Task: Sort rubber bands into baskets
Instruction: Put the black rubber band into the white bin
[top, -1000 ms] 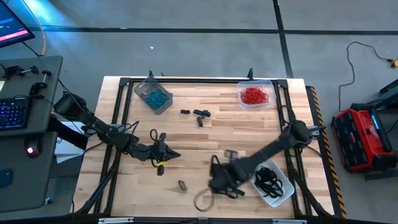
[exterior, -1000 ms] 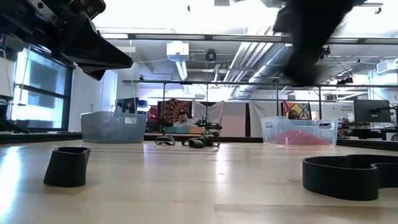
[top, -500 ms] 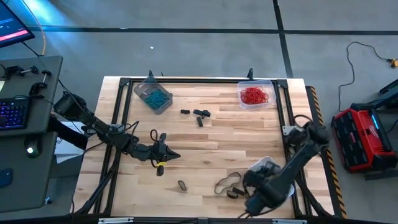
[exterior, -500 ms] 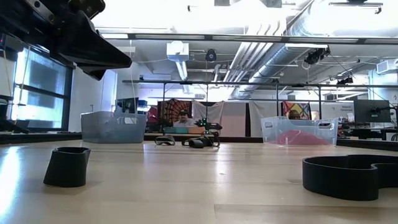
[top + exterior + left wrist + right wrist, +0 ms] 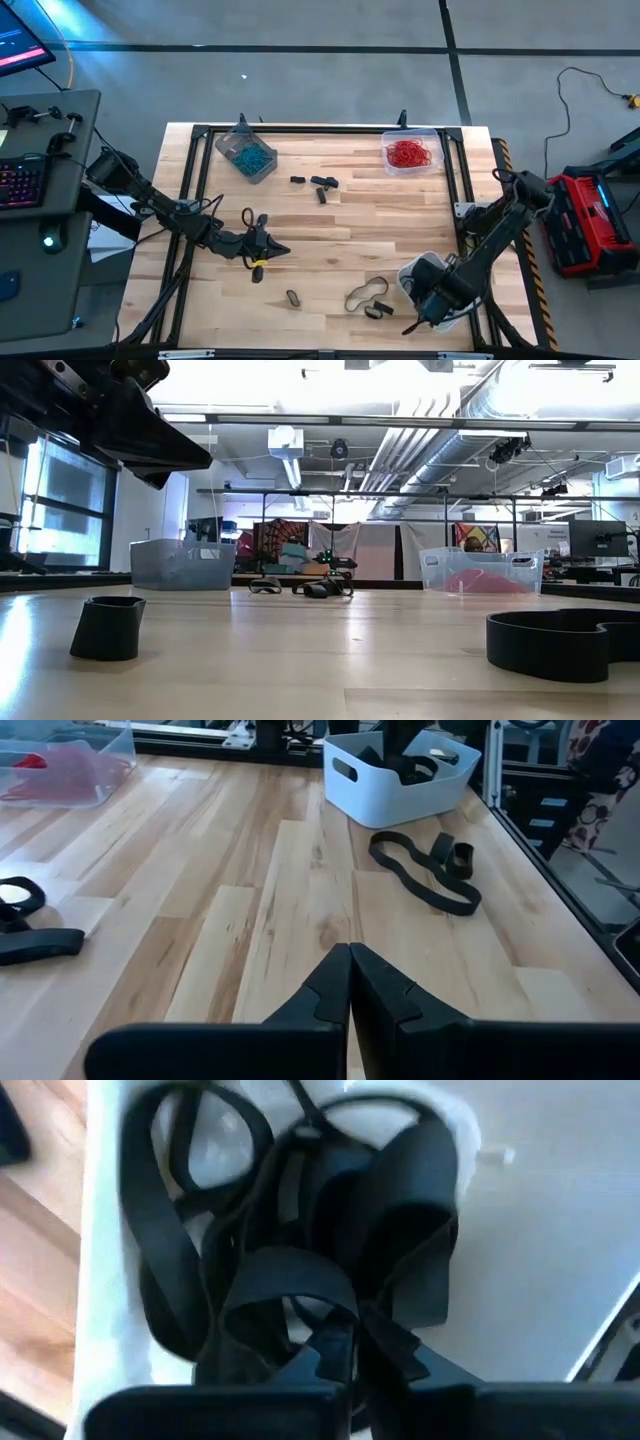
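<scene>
Wooden tabletop [image 5: 330, 240]: black rubber bands [image 5: 366, 296] lie loose near the whitish basket [image 5: 412, 270]. Right end effector [image 5: 428, 312], clenched, hangs over that basket's black bands. Left end effector [image 5: 272, 249], clenched and empty, hovers mid-table.

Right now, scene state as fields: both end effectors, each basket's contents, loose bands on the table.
left end effector: shut, empty, hovering over the table's left-middle
right end effector: shut, over the white basket, black bands right below it; held or not, unclear
white basket: near right corner, holds black bands
grey basket: far left, holds blue bands
clear basket: far right, holds red bands
loose bands: a long black loop beside the white basket, a small piece, a cluster at far middle
</scene>
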### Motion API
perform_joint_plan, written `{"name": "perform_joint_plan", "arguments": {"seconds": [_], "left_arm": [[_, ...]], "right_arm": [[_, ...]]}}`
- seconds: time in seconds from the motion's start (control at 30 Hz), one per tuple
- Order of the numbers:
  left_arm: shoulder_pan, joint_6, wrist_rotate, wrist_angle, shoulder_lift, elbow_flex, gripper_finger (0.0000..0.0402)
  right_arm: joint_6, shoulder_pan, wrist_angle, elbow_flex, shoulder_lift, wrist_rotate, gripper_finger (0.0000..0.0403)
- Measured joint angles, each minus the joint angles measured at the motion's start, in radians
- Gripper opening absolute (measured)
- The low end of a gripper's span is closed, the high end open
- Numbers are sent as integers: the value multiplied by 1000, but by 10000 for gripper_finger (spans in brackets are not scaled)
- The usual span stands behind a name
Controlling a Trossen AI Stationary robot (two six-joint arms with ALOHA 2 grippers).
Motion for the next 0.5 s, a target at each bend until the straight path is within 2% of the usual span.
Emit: {"name": "perform_joint_plan", "arguments": {"seconds": [0.13, 0.3, 0.4, 0.5], "left_arm": [[0, 0, 28, 0, 0, 0, 0], [0, 0, 30, 0, 0, 0, 0], [0, 5, 30, 0, 0, 0, 0], [0, 8, 30, 0, 0, 0, 0]], "right_arm": [[-5, -17, -9, 24, -1, -23, 27], [2, -22, -94, 116, -1, 11, 90], [5, -22, -147, 185, -1, 75, 130], [-29, -22, -176, 256, -1, 190, 161]]}}
